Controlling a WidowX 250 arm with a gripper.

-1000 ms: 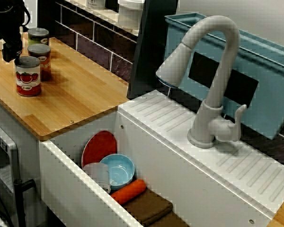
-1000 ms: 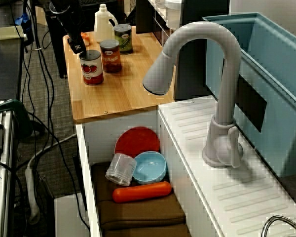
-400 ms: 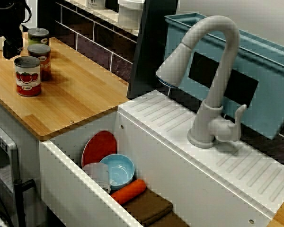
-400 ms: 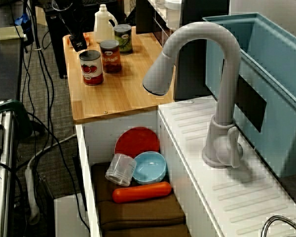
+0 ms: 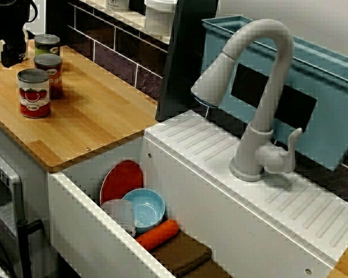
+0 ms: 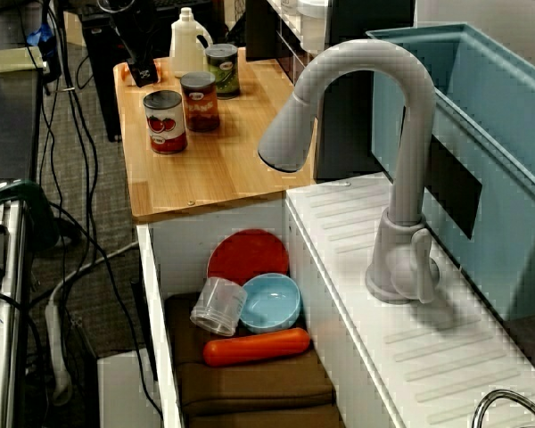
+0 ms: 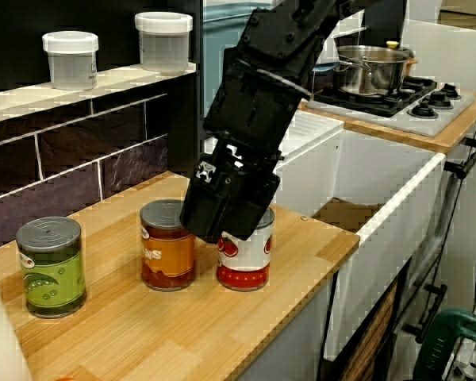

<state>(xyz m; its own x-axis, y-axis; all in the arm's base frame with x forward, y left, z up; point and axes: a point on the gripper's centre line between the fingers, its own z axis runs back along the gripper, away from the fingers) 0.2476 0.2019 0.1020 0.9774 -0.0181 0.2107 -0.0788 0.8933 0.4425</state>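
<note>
While the black robot claw [image 6: 143, 78] hangs near but apart from the red-and-white tomato-labelled tin can [image 6: 165, 122], jaws too hidden to tell parted or closed, that can stands upright on the light wooden worktop [image 6: 223, 152] beside an orange-labelled tin [image 6: 199, 101], apparently ungrasped.

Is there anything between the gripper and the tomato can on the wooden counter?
Nothing visible does. In the view along the sink, the gripper hangs beside the tomato can, apart from it, with only bare counter between them. The orange can stands on the tomato can's other side, off that line.
</note>
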